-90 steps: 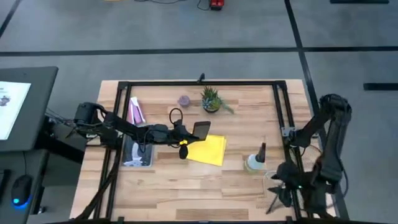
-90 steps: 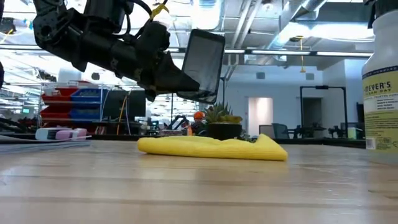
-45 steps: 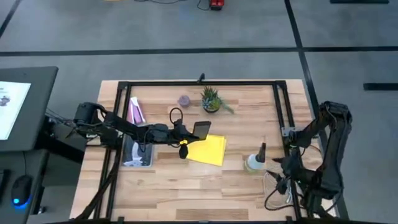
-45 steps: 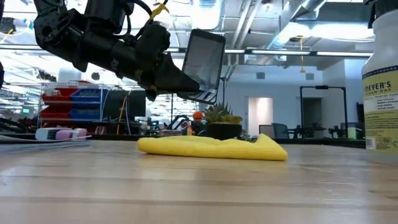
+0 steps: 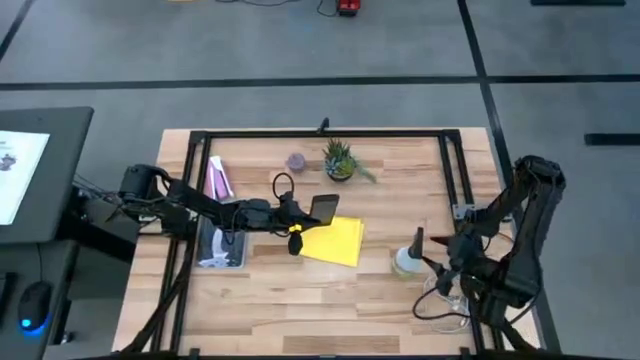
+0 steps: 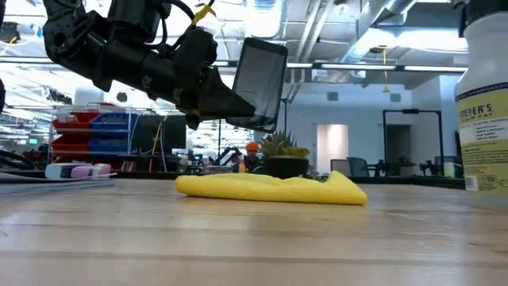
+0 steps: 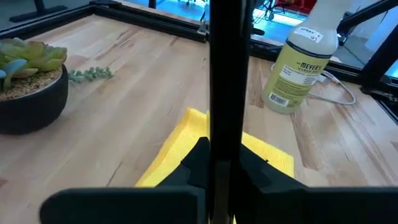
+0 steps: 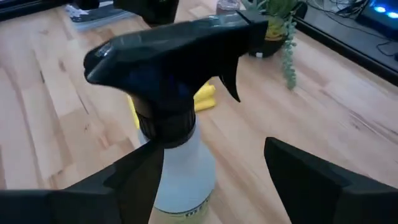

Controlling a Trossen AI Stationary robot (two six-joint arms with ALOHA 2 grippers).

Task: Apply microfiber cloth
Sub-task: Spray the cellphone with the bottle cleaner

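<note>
High view: left claw (image 5: 312, 212) clamps smartphone (image 5: 324, 208) upright just above microfiber cloth (image 5: 333, 241), presumably presenting its screen for wiping; right claw (image 5: 432, 262), fingers spread, approaches spray bottle (image 5: 408, 258) beside cloth.

You are looking down on a pale wooden table (image 5: 330, 300) edged by a black metal frame (image 5: 320, 133), standing on a grey floor (image 5: 250, 50) crossed by dark lines. To the table's left sits a dark desk (image 5: 40, 180) with a white sheet on it and a mouse (image 5: 33, 303) glowing blue beside it. Level across the tabletop, you see a large open hall with exposed ducts and pipes under the ceiling (image 6: 341, 32), bright overhead lights, white walls, a lit doorway (image 6: 332, 143) at the back, office chairs near it, and shelving with red and blue bins (image 6: 103, 127) on the left
</note>
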